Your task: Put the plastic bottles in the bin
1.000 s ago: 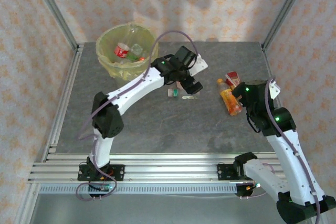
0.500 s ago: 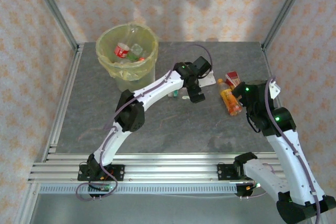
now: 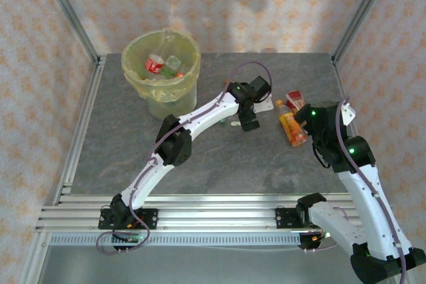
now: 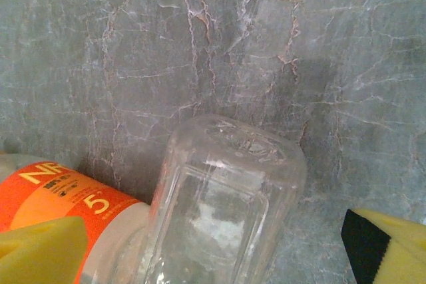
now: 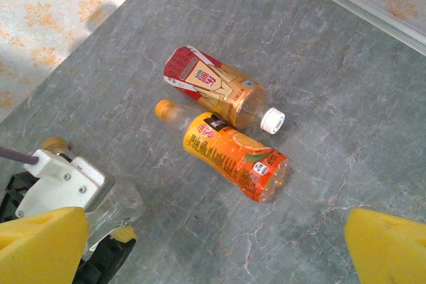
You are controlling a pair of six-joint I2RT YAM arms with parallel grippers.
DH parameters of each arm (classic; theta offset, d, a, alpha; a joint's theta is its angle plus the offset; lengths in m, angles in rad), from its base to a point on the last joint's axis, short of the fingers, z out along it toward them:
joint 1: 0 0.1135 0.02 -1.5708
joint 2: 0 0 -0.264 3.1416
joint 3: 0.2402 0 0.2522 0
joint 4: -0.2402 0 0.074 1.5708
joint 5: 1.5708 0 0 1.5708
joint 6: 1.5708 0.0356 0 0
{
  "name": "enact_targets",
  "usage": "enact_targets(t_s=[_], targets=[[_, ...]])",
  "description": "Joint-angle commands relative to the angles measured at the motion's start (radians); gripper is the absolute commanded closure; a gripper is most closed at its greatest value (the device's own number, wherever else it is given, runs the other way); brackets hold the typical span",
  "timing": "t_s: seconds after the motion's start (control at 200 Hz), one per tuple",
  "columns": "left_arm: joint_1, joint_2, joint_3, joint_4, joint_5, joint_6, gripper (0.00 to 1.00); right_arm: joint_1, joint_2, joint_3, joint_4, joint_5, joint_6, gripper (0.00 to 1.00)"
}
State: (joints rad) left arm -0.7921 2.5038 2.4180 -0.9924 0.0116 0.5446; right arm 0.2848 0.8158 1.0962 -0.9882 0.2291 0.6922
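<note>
Left gripper [image 4: 213, 257]: fingers wide apart; clear bottle [image 4: 226, 191] lies between them, not gripped.
Right gripper [image 5: 216, 247]: fingers wide apart; orange bottle [image 5: 233, 154] ahead, untouched.

A robot test cell: aluminium frame [image 3: 200, 214], floral-papered walls [image 3: 266, 4], grey table [image 3: 219, 164].

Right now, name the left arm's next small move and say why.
Probably close the left gripper on the clear plastic bottle: the bottle lies between the open yellow fingers and is not yet gripped.
</note>
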Motion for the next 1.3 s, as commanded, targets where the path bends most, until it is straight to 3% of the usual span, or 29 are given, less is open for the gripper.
enact_targets(t_s=[0.0,0.24,0.621,1.296], targets=[[-0.008,0.012,0.043,-0.06,-0.039,0.012,0.0,-0.003,-0.01,0.019,0.0,0.027,0.007,0.01],[-0.008,0.049,0.048,-0.06,-0.087,0.02,0.0,-0.004,-0.01,0.022,0.003,0.022,0.008,0.01],[-0.008,0.078,0.046,-0.083,-0.057,-0.003,0.0,-0.003,0.009,0.022,0.01,0.014,0.004,0.01],[-0.011,0.037,0.001,-0.102,0.015,-0.12,0.44,-0.004,0.009,0.001,0.02,0.02,0.009,0.01]])
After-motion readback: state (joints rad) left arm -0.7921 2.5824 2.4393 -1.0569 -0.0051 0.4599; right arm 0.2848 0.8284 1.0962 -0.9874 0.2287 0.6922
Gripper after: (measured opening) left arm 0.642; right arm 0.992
